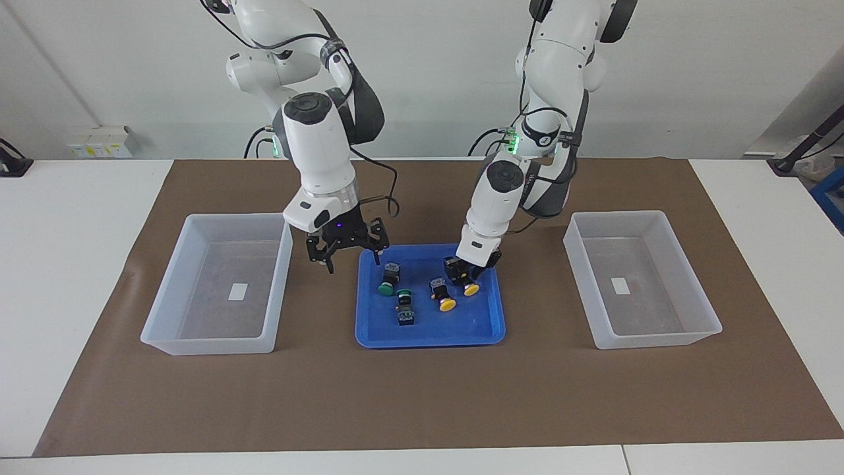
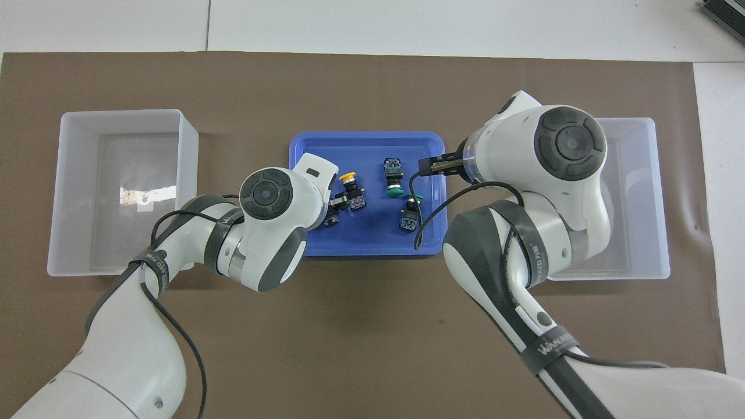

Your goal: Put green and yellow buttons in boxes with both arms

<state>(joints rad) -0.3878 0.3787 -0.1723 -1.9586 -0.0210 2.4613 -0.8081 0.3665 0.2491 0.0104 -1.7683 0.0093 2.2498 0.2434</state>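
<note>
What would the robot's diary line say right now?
left tool: down in blue tray, closing on yellow button | right tool: open, over tray edge | buttons in tray: four | boxes: no buttons

Little can be read. In the overhead view a black band on the right arm (image 2: pixel 541 349) carries white lettering that looks like "WANUE…", its end cut off. A like band on the left arm (image 2: pixel 154 265) bears white print too small to make out. The white label in each box (image 1: pixel 237 291) (image 1: pixel 618 285) shows no legible writing.
</note>
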